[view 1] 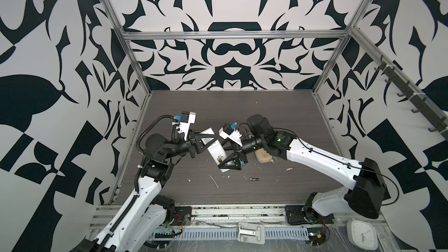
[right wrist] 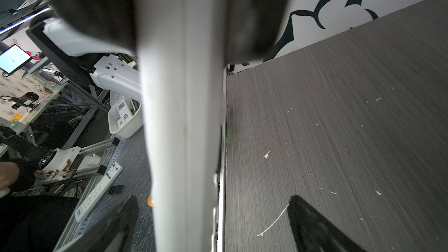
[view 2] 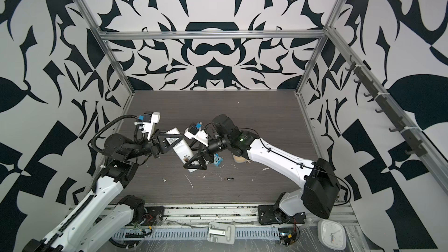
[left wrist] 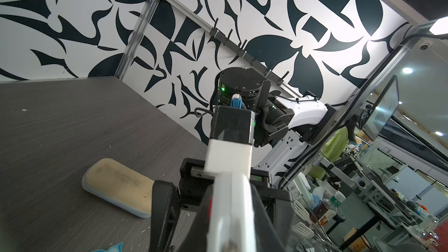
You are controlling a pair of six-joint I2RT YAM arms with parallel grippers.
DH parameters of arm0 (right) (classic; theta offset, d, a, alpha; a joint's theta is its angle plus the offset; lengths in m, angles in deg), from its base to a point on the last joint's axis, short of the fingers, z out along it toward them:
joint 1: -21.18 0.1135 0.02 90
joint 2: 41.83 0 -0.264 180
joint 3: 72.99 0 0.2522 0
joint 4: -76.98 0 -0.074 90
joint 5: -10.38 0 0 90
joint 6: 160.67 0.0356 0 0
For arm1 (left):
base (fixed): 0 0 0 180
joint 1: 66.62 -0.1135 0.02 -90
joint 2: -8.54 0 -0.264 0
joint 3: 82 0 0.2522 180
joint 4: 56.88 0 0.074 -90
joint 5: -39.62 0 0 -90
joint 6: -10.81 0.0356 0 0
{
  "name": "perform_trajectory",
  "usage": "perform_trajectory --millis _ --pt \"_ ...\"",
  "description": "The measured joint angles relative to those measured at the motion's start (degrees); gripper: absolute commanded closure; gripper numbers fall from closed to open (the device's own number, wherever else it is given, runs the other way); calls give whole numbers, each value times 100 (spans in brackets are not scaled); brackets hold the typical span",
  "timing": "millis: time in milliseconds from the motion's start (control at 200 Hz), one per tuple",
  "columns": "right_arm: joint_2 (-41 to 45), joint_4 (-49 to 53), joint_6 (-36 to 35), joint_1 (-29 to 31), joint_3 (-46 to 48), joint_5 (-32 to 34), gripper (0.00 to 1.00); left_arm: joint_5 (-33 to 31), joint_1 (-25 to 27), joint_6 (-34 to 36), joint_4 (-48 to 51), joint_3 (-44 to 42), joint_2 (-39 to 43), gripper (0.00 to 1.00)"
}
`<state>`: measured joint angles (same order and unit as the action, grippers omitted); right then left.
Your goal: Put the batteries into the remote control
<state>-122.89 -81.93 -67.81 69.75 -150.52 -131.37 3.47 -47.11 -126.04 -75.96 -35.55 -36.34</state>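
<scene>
While L gripper [view 1: 210, 141] pinches slim white remote control [view 1: 214, 152], R gripper [view 1: 221, 156] gapes astride it; nxt prob. close that gripper at remote's near end.

Bright even light, soft shadows, bent edges, right wrist view's near foreground blurred

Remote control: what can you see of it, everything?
The remote control is a long, slim white plastic bar, diagonal in both top views. The left gripper is shut on its far part, where a printed label shows. The open right gripper straddles its near end. A small brownish piece, unidentifiable, sits there.
</scene>
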Motion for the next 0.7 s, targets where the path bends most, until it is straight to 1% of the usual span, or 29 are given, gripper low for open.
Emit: perform_trajectory --millis 385,560,630,700 --pt "0 -433 262 0 127 190 0 0 0 37 120 0 -2 100" --pt "0 -463 275 0 129 203 9 0 0 37 144 0 0 100" --pt "0 -466 278 0 131 190 15 -9 0 50 144 0 -2 100" --pt "0 -472 269 0 131 184 18 -13 0 50 166 0 -2 100"
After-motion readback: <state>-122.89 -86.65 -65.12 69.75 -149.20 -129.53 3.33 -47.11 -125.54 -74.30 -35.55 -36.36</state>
